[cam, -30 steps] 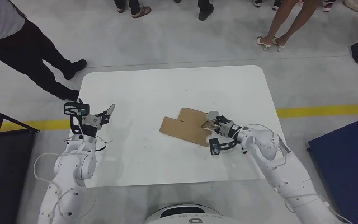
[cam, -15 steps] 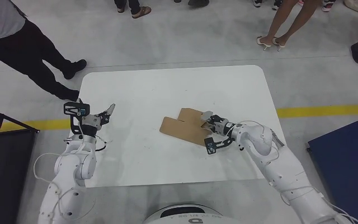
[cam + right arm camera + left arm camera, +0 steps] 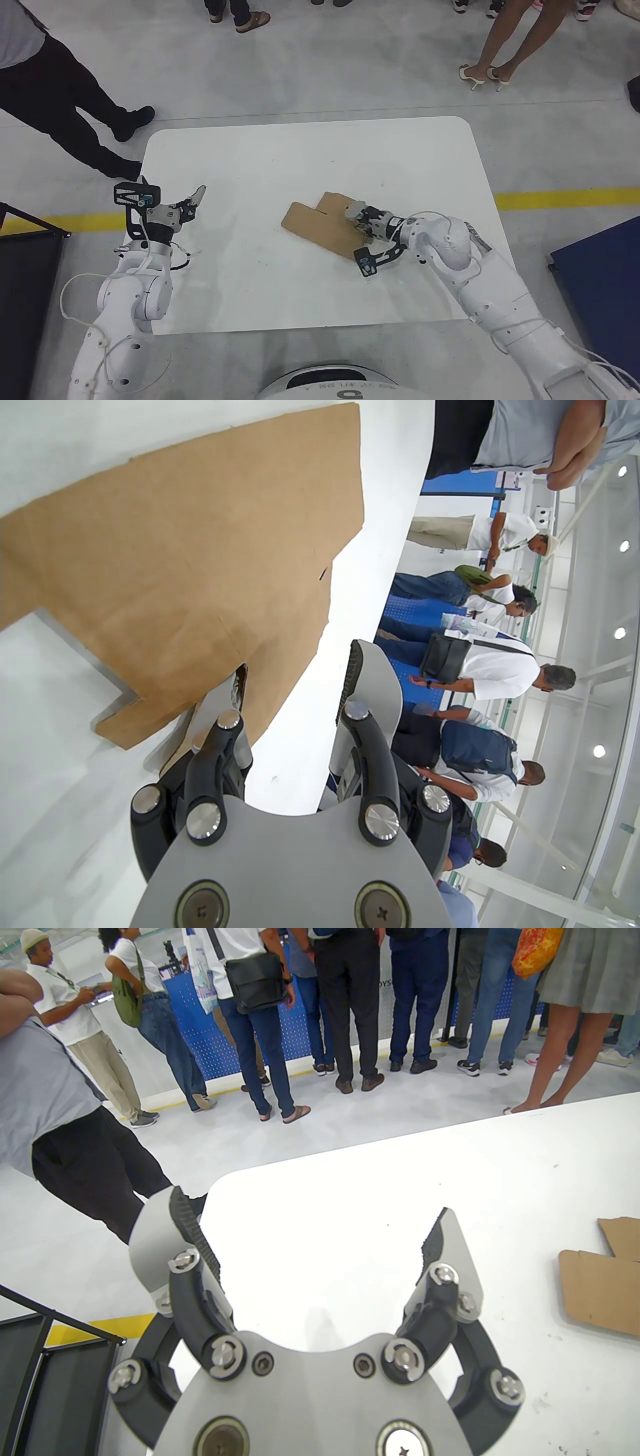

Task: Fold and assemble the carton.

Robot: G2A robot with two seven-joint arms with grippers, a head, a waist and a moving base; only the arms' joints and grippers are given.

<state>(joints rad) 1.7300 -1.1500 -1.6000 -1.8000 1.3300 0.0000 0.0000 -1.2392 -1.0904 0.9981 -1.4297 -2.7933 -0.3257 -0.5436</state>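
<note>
Early days on this one: the carton (image 3: pixel 320 225) lies flat on the white table (image 3: pixel 250 160), near the middle and about as far from the right edge as the left, with no panel raised and no flap tucked. By the look of it, every fold and the whole assembly are left to do. The right gripper (image 3: pixel 363 222) is down at the carton's right-hand end. Its fingers are spread, one nosing in at the cardboard's edge and the other standing clear over bare table, so nothing is clamped. I'd call that working for a purchase on a flap, not a grip. Over by the left edge of the table the left gripper (image 3: pixel 310 1208) hangs with its fingers wide apart and holds nothing, well away from the carton. As for the stuff itself, the carton is plain brown cardboard, matte and a little fibrous. It is cut in a stepped outline with a square notch, a rounded corner and a short slit, and faint crease lines run across it. The tabletop is smooth and glossy white with rounded corners. The fingers are bare metal faced with black ribbed pads.
</note>
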